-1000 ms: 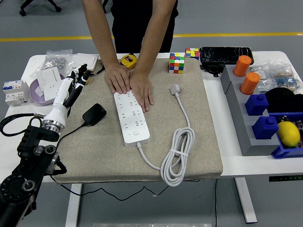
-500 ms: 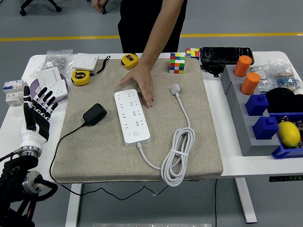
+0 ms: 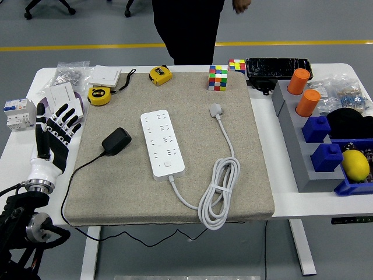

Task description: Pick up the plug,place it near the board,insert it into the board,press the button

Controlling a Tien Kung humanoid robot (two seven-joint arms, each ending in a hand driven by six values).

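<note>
Since the black plug (image 3: 116, 140) lies untouched on the mat left of the white power strip (image 3: 162, 143), all 4 steps appear left. At lower left, the left hand (image 3: 54, 135) has its fingers spread, holding nothing.

From my remote seat, no text, brand, number or sign can be read on anything in the head view.

- Power strip (image 3: 162, 143): white face, socket holes and a button; no marking I can make out.
- Two yellow tape measures (image 3: 159, 74) and (image 3: 99, 95): each carries a dark label patch, too small to read.
- White switch plates (image 3: 105, 74): blank as far as I can tell.
- Breaker (image 3: 16, 113) at the table's left edge: has small print, blurred beyond reading.
- Plastic bags (image 3: 344, 87) at the far right: printed bits inside, illegible.
- Black plug (image 3: 116, 141): no lettering visible.
</note>
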